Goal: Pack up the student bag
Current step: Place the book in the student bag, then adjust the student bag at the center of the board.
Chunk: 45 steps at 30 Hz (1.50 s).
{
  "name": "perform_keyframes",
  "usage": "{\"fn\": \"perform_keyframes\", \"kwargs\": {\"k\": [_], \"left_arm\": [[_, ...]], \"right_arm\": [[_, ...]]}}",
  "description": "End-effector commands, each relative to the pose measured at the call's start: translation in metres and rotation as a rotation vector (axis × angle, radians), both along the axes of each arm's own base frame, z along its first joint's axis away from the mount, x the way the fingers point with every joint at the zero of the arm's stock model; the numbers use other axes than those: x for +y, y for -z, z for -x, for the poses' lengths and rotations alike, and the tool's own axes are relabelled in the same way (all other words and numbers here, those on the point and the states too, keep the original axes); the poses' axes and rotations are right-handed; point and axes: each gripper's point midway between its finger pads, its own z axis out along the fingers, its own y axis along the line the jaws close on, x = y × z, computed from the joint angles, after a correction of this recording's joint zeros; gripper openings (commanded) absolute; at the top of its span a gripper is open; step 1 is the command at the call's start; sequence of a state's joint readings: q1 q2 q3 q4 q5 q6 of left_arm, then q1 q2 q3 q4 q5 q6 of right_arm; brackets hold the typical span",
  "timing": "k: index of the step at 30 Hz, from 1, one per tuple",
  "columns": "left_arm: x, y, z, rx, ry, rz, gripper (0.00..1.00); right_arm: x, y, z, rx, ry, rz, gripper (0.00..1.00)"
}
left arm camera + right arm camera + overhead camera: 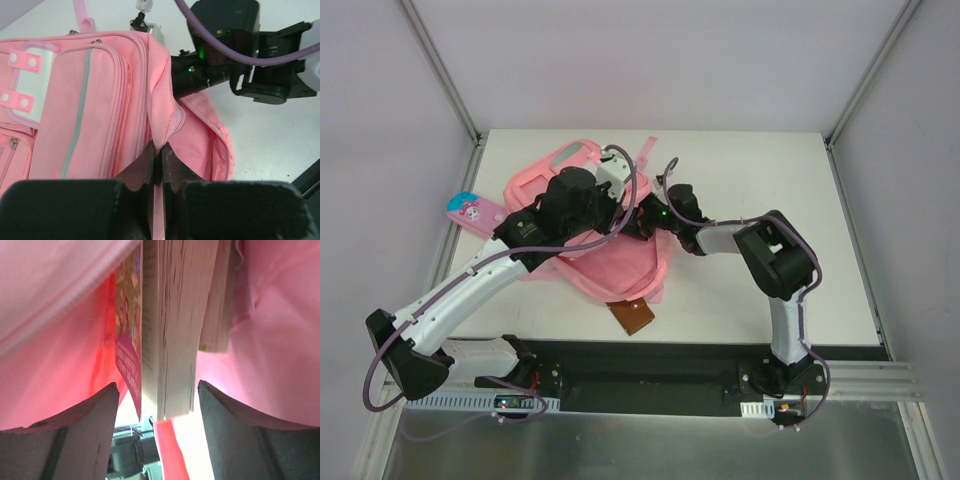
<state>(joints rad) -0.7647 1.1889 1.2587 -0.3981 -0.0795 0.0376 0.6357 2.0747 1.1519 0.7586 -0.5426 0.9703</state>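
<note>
The pink student bag (618, 268) lies flat on the left half of the table, its main opening facing right. My left gripper (623, 203) is shut on the upper rim of that opening (161, 147) and holds the fabric up; the front pockets (95, 100) show to its left. My right gripper (645, 218) reaches into the opening, and its black body shows in the left wrist view (200, 75). In the right wrist view it (157, 390) is open inside the pink lining (50, 340). A thick book (175, 330) stands on edge between the fingers, untouched.
A small pink cartoon pencil case (472, 210) lies at the table's left edge. A brown flat item (633, 317) sticks out from under the bag's near side. A second book (220, 300) lies beside the first inside the bag. A strap (650, 150) trails behind the bag.
</note>
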Motion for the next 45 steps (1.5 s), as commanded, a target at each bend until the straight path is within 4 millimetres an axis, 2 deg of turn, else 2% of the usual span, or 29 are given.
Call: {"fn": "perform_keyframes", "kwargs": {"k": [1, 2, 7, 10, 11, 12, 15, 17, 18, 19, 20, 21, 22, 23, 28, 29, 30, 31, 33, 35, 36, 37, 40, 41, 42, 45], "left_arm": [[-0.007, -0.027, 0.002, -0.077, 0.031, 0.09, 0.0], [-0.008, -0.026, 0.002, -0.074, 0.033, 0.089, 0.0], [-0.013, -0.017, 0.001, -0.049, 0.037, 0.09, 0.0], [-0.014, -0.016, 0.0, -0.048, 0.042, 0.09, 0.0], [-0.015, -0.016, 0.0, -0.048, 0.041, 0.091, 0.0], [-0.015, -0.015, 0.0, -0.044, 0.04, 0.092, 0.0], [-0.017, -0.012, -0.001, -0.039, 0.046, 0.094, 0.0], [-0.02, -0.01, -0.001, -0.032, 0.057, 0.092, 0.0], [-0.02, -0.009, 0.0, -0.027, 0.061, 0.092, 0.0], [-0.02, -0.005, 0.002, -0.02, 0.063, 0.089, 0.0], [-0.02, -0.003, 0.002, -0.015, 0.064, 0.09, 0.0], [-0.021, 0.002, 0.003, -0.009, 0.066, 0.083, 0.0], [-0.02, 0.011, 0.002, 0.01, 0.063, 0.068, 0.0], [-0.02, 0.017, 0.002, 0.019, 0.063, 0.059, 0.0], [-0.035, 0.05, 0.01, 0.131, 0.115, 0.061, 0.0], [-0.038, 0.054, 0.011, 0.145, 0.119, 0.066, 0.0], [-0.042, 0.063, 0.011, 0.177, 0.117, 0.065, 0.0], [-0.044, 0.066, 0.011, 0.191, 0.116, 0.068, 0.0], [-0.045, 0.072, 0.01, 0.214, 0.105, 0.068, 0.0], [-0.044, 0.073, 0.009, 0.211, 0.095, 0.068, 0.0], [-0.044, 0.072, 0.008, 0.204, 0.094, 0.071, 0.0], [-0.044, 0.071, 0.009, 0.201, 0.097, 0.071, 0.0], [-0.046, 0.073, 0.012, 0.212, 0.119, 0.071, 0.01], [-0.051, 0.075, 0.018, 0.231, 0.157, 0.077, 0.16], [-0.05, 0.081, 0.02, 0.268, 0.16, 0.055, 0.45], [-0.051, 0.08, 0.03, 0.305, 0.173, 0.082, 0.6]], "right_arm": [[-0.026, -0.043, 0.005, -0.128, 0.041, -0.038, 0.71], [-0.03, -0.053, 0.009, -0.163, 0.038, -0.041, 0.75], [-0.048, -0.058, 0.034, -0.192, 0.023, -0.02, 0.82], [-0.063, -0.039, 0.052, -0.144, 0.022, 0.053, 0.85], [-0.069, -0.04, 0.058, -0.151, 0.026, 0.067, 0.86], [-0.077, -0.027, 0.061, -0.143, 0.041, 0.105, 0.87], [-0.086, -0.016, 0.068, -0.113, 0.044, 0.145, 0.9], [-0.094, -0.024, 0.072, -0.143, 0.07, 0.148, 0.91], [-0.101, -0.018, 0.075, -0.144, 0.083, 0.177, 0.91], [-0.107, -0.027, 0.076, -0.169, 0.101, 0.18, 0.92], [-0.115, -0.02, 0.081, -0.158, 0.111, 0.222, 0.92], [-0.122, -0.019, 0.08, -0.174, 0.139, 0.256, 0.92], [-0.128, -0.031, 0.081, -0.242, 0.136, 0.275, 0.91], [-0.135, -0.026, 0.086, -0.225, 0.131, 0.323, 0.92], [-0.174, -0.037, 0.083, -0.293, 0.232, 0.52, 0.92], [-0.185, -0.03, 0.081, -0.282, 0.253, 0.587, 0.91], [-0.187, -0.03, 0.079, -0.285, 0.263, 0.603, 0.9], [-0.192, -0.02, 0.08, -0.251, 0.259, 0.642, 0.88], [-0.189, -0.013, 0.083, -0.231, 0.225, 0.654, 0.87], [-0.181, 0.001, 0.085, -0.179, 0.174, 0.658, 0.87], [-0.177, 0.001, 0.082, -0.175, 0.168, 0.65, 0.86], [-0.171, 0.011, 0.081, -0.158, 0.143, 0.654, 0.84], [-0.16, 0.021, 0.078, -0.137, 0.107, 0.643, 0.83], [-0.162, 0.023, 0.076, -0.129, 0.116, 0.657, 0.84], [-0.163, 0.021, 0.073, -0.128, 0.124, 0.672, 0.86], [-0.179, 0.023, 0.071, -0.105, 0.177, 0.714, 0.88]]}}
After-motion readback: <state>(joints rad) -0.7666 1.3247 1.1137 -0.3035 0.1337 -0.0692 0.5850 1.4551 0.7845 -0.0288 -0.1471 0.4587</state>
